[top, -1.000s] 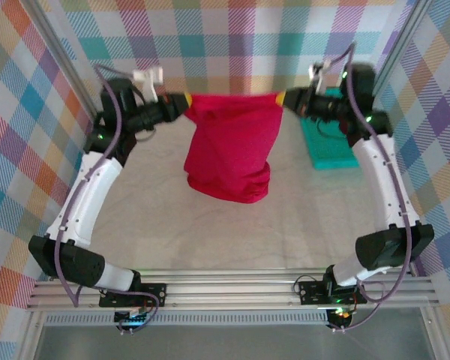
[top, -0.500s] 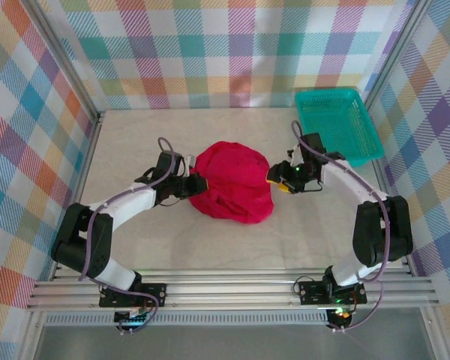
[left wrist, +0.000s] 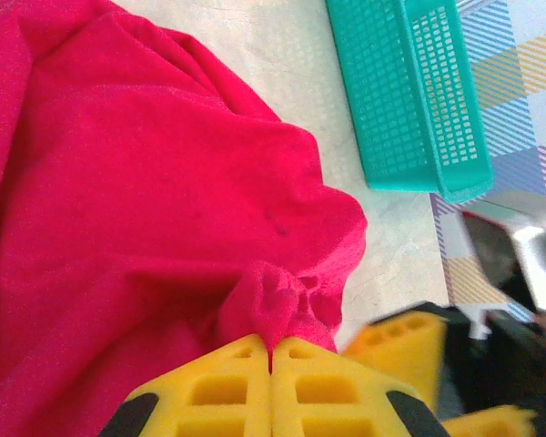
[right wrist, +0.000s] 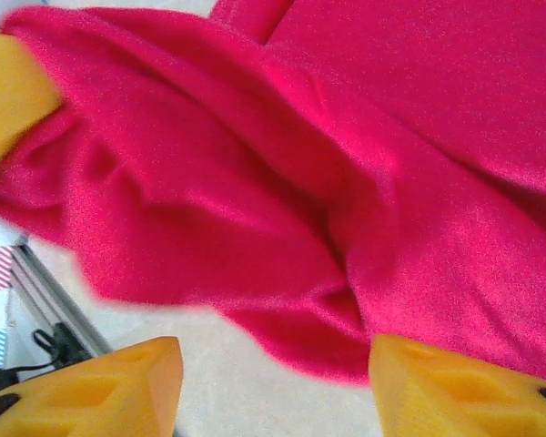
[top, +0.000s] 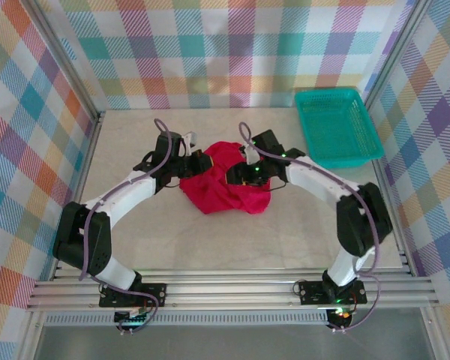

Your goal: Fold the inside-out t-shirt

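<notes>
Right pincer (top: 237, 174), jaws spread, over heaped t-shirt (top: 229, 199); left pincer (top: 203, 162) close on its left blocks that side. Bare table (top: 172, 240) passable toward the bases; teal basket (top: 343, 160) well off right

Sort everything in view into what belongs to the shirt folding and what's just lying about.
Part of the job:
- red t-shirt, crumpled in a heap
- left gripper, shut on a pinch of its cloth
- right gripper, open over the cloth

Lying about:
- teal basket, far right, apart from the shirt
</notes>
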`<action>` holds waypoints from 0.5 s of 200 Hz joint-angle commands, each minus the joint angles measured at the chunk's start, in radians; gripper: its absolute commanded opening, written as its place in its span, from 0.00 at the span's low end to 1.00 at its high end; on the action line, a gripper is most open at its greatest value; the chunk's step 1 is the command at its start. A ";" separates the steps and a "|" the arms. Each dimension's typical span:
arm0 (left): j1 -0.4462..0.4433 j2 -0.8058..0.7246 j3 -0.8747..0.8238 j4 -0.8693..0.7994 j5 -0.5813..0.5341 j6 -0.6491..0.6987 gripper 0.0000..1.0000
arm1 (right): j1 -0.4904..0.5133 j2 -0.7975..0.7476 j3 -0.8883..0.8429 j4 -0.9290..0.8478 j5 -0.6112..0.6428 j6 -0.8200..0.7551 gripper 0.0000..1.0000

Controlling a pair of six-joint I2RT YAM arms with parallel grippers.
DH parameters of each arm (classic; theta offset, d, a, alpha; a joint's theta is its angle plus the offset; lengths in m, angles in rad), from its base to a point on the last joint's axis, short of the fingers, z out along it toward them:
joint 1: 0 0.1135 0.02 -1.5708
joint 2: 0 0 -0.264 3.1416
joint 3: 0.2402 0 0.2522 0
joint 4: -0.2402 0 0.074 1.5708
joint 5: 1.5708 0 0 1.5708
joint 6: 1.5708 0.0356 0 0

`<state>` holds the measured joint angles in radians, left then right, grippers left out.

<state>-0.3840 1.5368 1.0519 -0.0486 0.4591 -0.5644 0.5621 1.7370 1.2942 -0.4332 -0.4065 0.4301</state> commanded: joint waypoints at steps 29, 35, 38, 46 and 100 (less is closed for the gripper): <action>0.008 0.016 0.021 0.011 0.032 -0.014 0.06 | 0.006 0.198 0.178 0.081 0.027 -0.010 0.34; 0.011 0.017 0.023 0.003 0.029 -0.008 0.07 | 0.003 0.206 0.205 0.056 0.037 -0.008 0.19; 0.013 0.017 0.023 -0.001 0.029 -0.003 0.08 | 0.002 0.206 0.216 0.041 0.041 -0.008 0.12; 0.021 0.018 0.022 -0.016 0.026 0.013 0.10 | -0.006 0.189 0.239 0.003 0.044 -0.004 0.00; 0.121 0.039 0.011 -0.038 0.057 0.055 0.16 | -0.221 -0.117 0.136 -0.091 -0.299 0.098 0.00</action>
<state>-0.2935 1.5532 1.0515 -0.0765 0.4812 -0.5373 0.4633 1.7931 1.4994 -0.5190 -0.4820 0.4503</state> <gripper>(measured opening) 0.162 0.049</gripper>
